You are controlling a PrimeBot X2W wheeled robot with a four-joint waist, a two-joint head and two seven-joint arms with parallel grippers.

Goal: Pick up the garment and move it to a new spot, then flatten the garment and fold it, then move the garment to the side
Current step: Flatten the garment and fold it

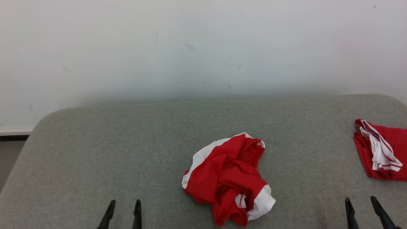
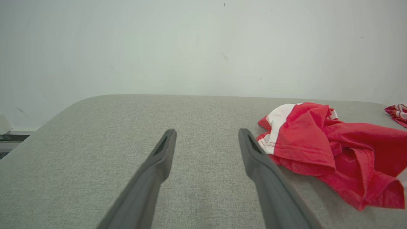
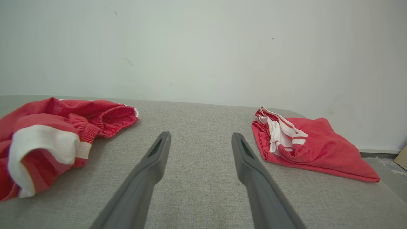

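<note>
Judging by how things lie, the task is at its very start: the garment, red with white panels, sits in a crumpled heap near the middle of the grey fabric-covered table, close to the robot's edge, and nothing is touching it. The left gripper hangs low at the near left with its fingers spread wide and nothing between them, well apart from the heap. The right gripper is equally wide and empty at the near right, between the heap and a second garment that lies roughly folded at the table's right end. So the pick-up, the move to a new spot, the flattening, the folding and the final shift aside all appear to be left to do. Whether the second garment has any part in this task I cannot tell. Much is hard to read. The heap's folds hide its outline, so its hems and corners cannot be picked out; a gathered elastic band in the right wrist view hints at shorts, but that is a guess. The second garment is cut off by the right edge of the head view, and each wrist view cuts off part of the heap at its side edge. The table's near edge lies below the frame. Behind the table stands a pale wall.
</note>
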